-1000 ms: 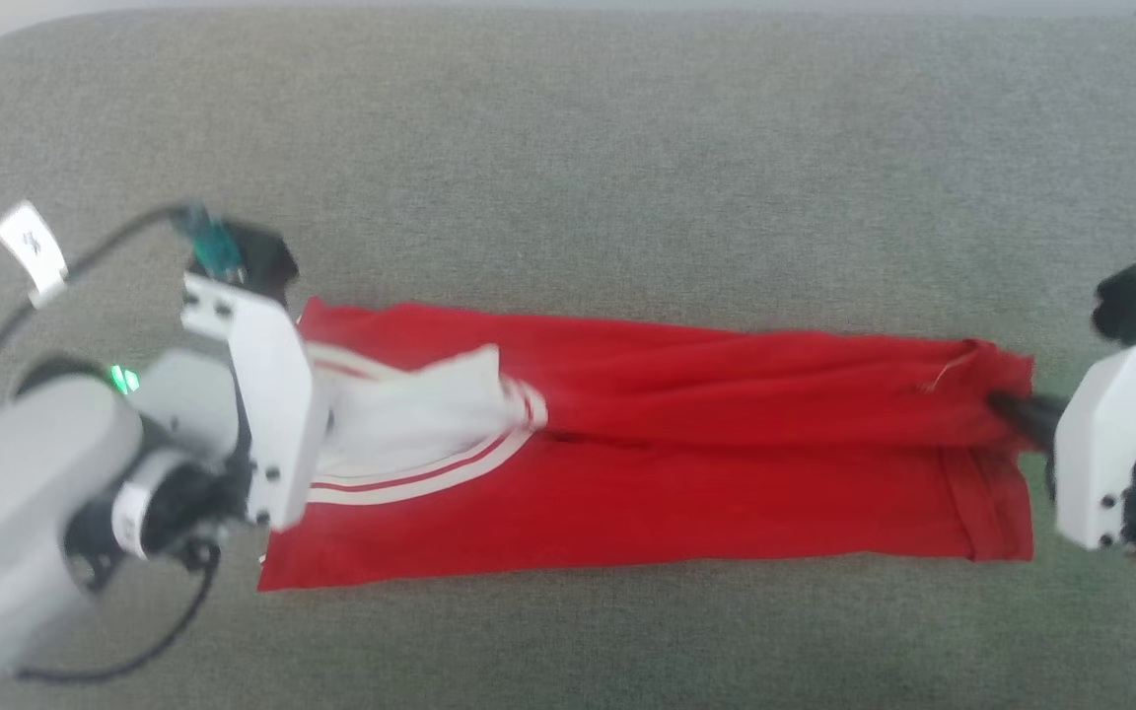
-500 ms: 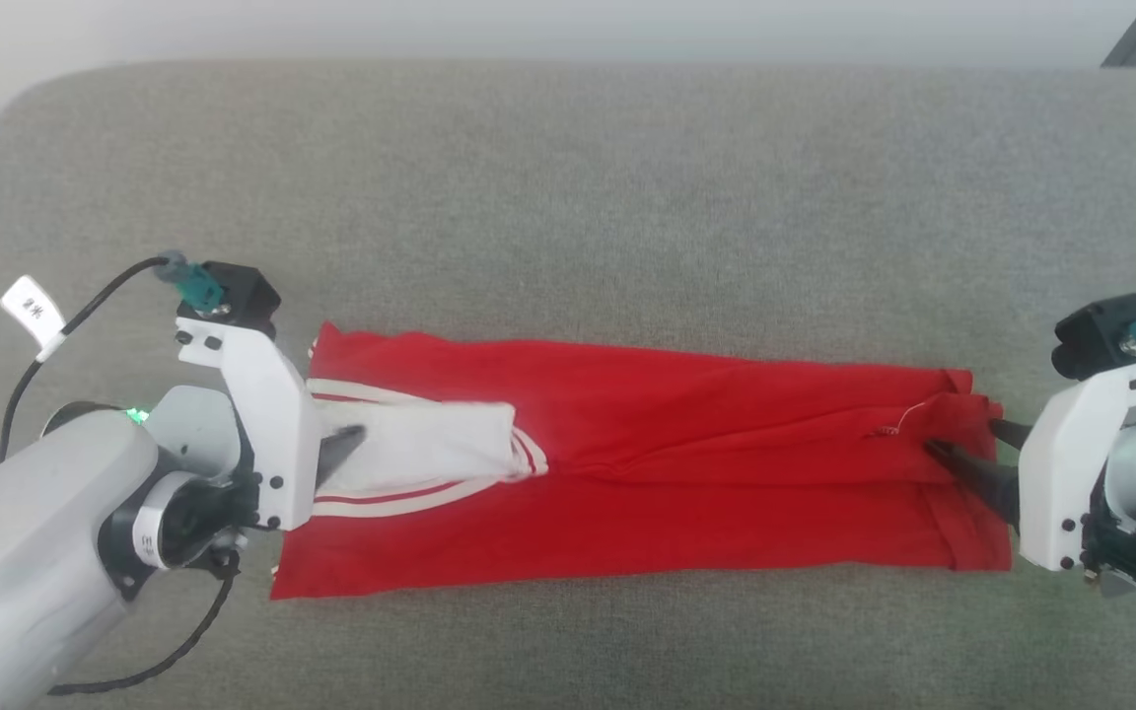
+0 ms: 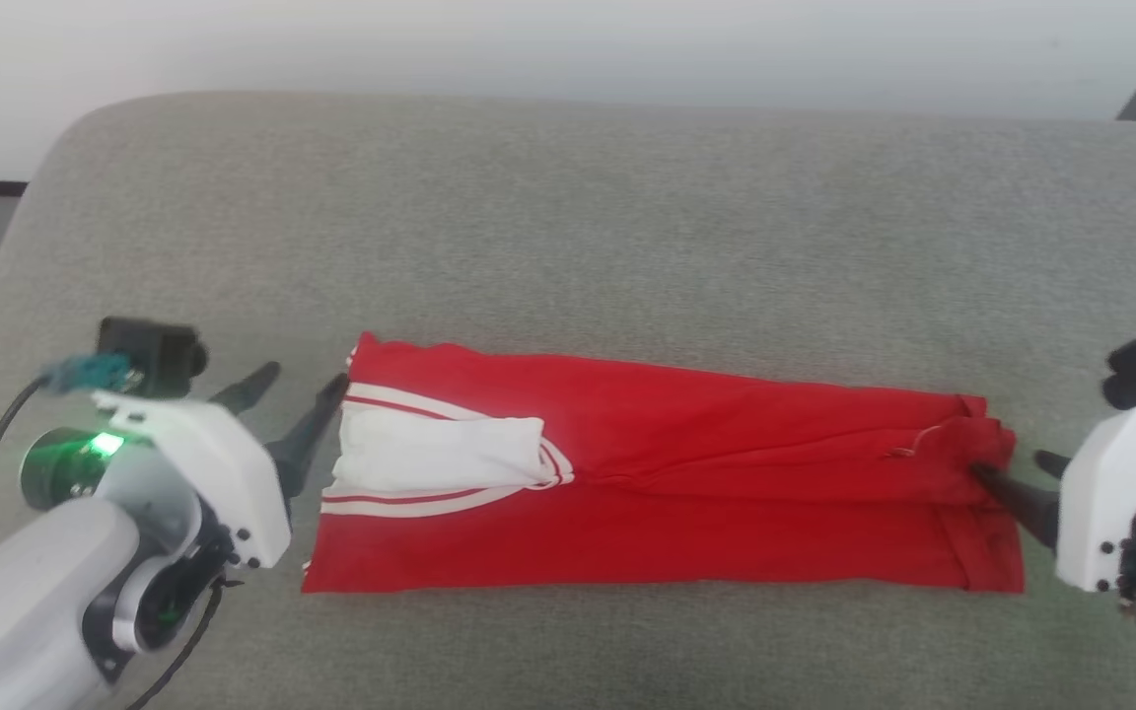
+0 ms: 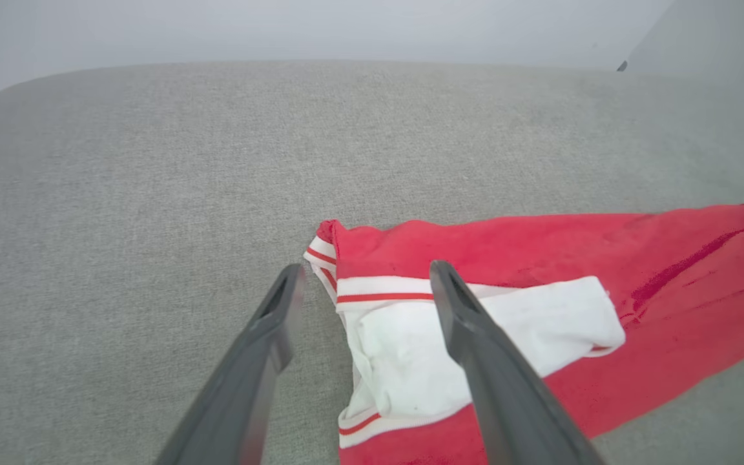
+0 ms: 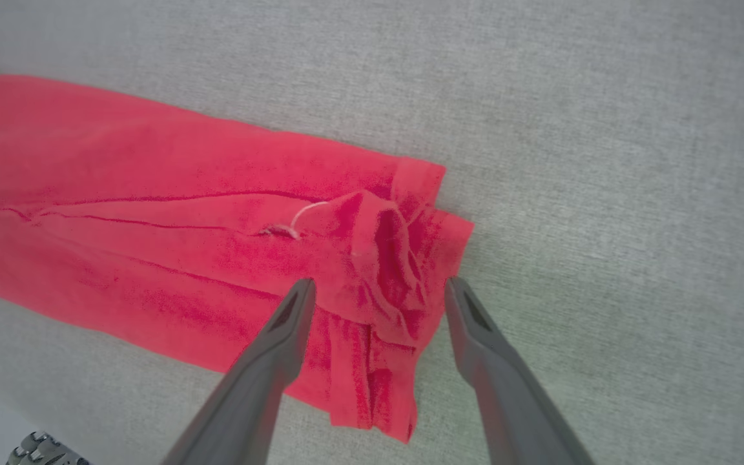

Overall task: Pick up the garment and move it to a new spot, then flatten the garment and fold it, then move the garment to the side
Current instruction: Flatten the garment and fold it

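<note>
The left gripper (image 3: 302,380) has its two dark fingers spread wide and grips nothing. In the head view it sits just beside the striped end of the garment (image 3: 676,503), one fingertip close to the red corner. The left wrist view shows the left gripper (image 4: 367,271) straddling that edge. One finger lies over the grey fabric surface (image 4: 120,194) and the other over the white panel (image 4: 411,349). Neither finger touches the cloth.

The right gripper (image 3: 1014,465) is spread as well and empty, at the opposite end of the garment. The right wrist view shows the right gripper (image 5: 378,284) with one finger over the bunched hem and the other over bare grey surface past the edge.

The garment (image 5: 120,194) lies as a long narrow red band across the middle of the grey fabric surface (image 3: 568,247), folded lengthwise with creases running along it. Its left end carries a white panel (image 3: 430,454) bordered by red-and-white striped bands. The right end is rumpled, and a loose pale thread (image 5: 304,216) curls there. That thread is sharp in the right wrist view but only a faint line in the head view.

The head view also takes in a green light (image 3: 100,444) on the left wrist, a teal cable connector (image 3: 85,373) and the pale wall (image 3: 568,39) behind.
</note>
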### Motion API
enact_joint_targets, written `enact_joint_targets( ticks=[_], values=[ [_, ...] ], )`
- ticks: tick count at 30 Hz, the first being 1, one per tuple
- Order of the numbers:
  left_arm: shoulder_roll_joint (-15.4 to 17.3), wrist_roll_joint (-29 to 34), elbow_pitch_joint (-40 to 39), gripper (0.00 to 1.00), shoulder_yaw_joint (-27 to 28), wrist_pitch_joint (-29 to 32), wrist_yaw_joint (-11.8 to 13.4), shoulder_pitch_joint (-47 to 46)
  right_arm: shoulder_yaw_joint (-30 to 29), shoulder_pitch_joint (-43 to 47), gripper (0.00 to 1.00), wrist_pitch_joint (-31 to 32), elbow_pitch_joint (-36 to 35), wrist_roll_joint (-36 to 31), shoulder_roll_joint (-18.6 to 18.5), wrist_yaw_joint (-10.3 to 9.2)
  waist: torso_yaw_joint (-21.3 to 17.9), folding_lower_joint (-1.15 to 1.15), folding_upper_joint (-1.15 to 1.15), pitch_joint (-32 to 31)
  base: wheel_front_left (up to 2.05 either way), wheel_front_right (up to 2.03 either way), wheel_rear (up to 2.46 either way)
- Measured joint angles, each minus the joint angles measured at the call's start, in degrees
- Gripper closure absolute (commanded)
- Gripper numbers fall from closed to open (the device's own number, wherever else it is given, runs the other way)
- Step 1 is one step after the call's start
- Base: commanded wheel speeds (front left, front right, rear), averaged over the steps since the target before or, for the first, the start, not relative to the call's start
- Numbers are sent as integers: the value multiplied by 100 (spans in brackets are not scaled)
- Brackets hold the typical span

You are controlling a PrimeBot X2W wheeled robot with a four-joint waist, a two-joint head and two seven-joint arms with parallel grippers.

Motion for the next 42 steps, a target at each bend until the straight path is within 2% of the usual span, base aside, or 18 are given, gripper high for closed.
enact_joint_targets(
  ticks=[5, 9, 12, 16, 19, 21, 23, 24, 30, 35, 39, 42],
  values=[
    [1, 172, 93, 0, 259, -1069, 10, 390, -253, 2, 0, 98, 247, -108, 38, 0, 173, 0, 0, 35, 0, 0, 0],
    [-10, 271, 166, 0, 388, -1491, 42, 636, -363, -24, 0, 197, 445, -113, 79, 0, 276, 0, 0, 79, 0, 0, 0],
    [-90, 311, 241, 0, 697, -1651, 85, 862, -381, -79, 0, 293, 689, -148, 110, 0, 377, 0, 0, 142, 0, 0, 0],
    [-349, 644, 301, 0, 1349, -1681, 40, 1223, -353, -297, 0, 355, 1062, -141, 207, 0, 517, 0, 0, 236, 0, 0, 0],
    [-749, 1238, 300, 0, 2182, -1696, -130, 1676, -229, -578, 0, 354, 1484, -82, 236, -2, 647, 0, 0, 330, 0, 0, 0],
    [-960, 1397, 347, 0, 2479, -1695, -272, 1956, -120, -683, 0, 369, 1630, -24, 221, -9, 700, 0, 0, 363, 0, 0, 0],
    [-1125, 1679, 354, 0, 2771, -1695, -433, 2111, -33, -761, 91, 436, 1725, 62, 171, -18, 742, 0, 0, 385, 0, 0, 0],
    [-1210, 1773, 349, 0, 2929, -1695, -506, 2160, 19, -787, 100, 468, 1749, 112, 144, -19, 756, 0, 1, 392, 0, 0, 0],
    [-1692, 2334, 385, 0, 3755, -1695, -889, 2522, 183, -861, 100, 444, 1730, 446, 125, -2, 739, 0, 0, 409, 0, 0, 0],
    [-1975, 2694, 475, 0, 4169, -1695, -1179, 2677, 108, -873, 100, 332, 1671, 622, 92, 1, 634, 0, 0, 408, 0, 0, 0],
    [-2183, 2926, 498, 0, 4430, -1695, -1395, 2690, -46, -900, 100, 208, 1686, 619, -47, 11, 532, 0, 0, 413, 0, 0, 0],
    [-2315, 3117, 531, 0, 4596, -1695, -1510, 2695, -339, -964, 100, 149, 1840, 599, -318, 8, 468, 0, 0, 431, 0, 0, 0]
  ],
)
